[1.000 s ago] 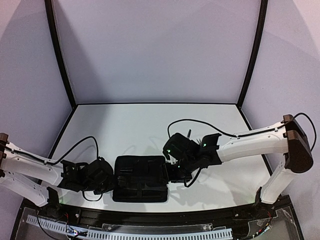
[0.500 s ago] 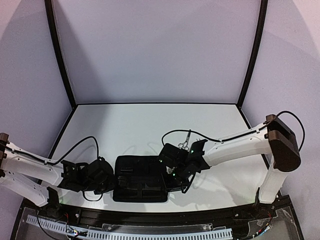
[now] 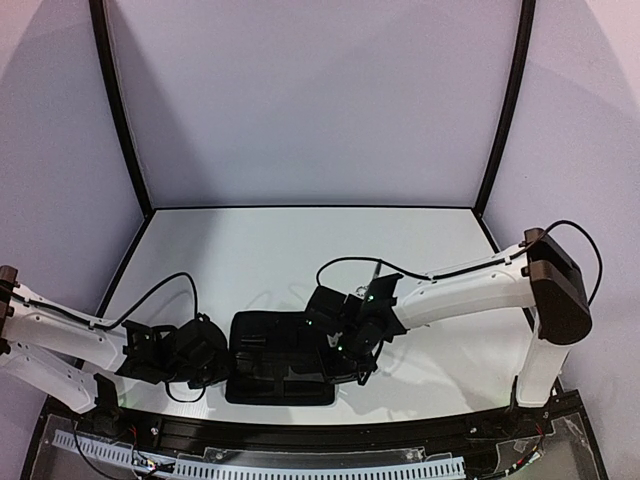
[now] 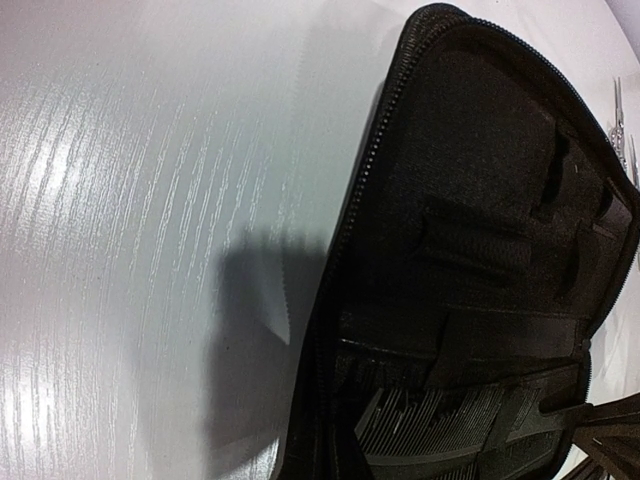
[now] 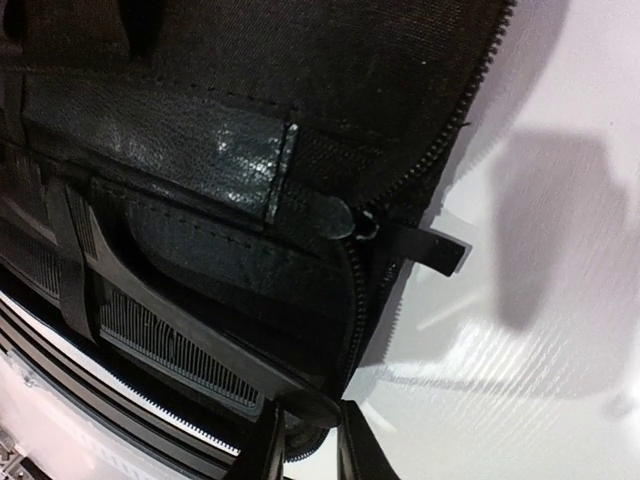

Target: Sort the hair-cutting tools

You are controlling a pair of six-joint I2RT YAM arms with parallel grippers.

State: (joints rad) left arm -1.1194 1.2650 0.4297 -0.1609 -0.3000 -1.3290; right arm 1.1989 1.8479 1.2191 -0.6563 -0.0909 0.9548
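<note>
An open black zip case [image 3: 280, 355] lies on the white table near the front edge. A black comb [image 5: 170, 345] sits inside it, along the case's lower part. My right gripper [image 5: 308, 425] is at the case's right edge [image 3: 335, 345], its two fingers closed on the comb's rounded end. A comb's teeth [image 4: 460, 430] also show in the left wrist view. Thin silver scissors [image 4: 620, 125] lie on the table beyond the case. My left gripper [image 3: 222, 352] rests shut at the case's left edge; its fingers are hidden in the left wrist view.
Black frame posts and pale walls enclose the table [image 3: 250, 260] at the back and sides. A zipper pull tab [image 5: 435, 250] sticks out from the case's right side. Black cables trail from both arms across the table.
My right arm has swung left and down from beside the scissors onto the case's right edge, and its fingers have closed in on the comb's end. The left arm has stayed still.
</note>
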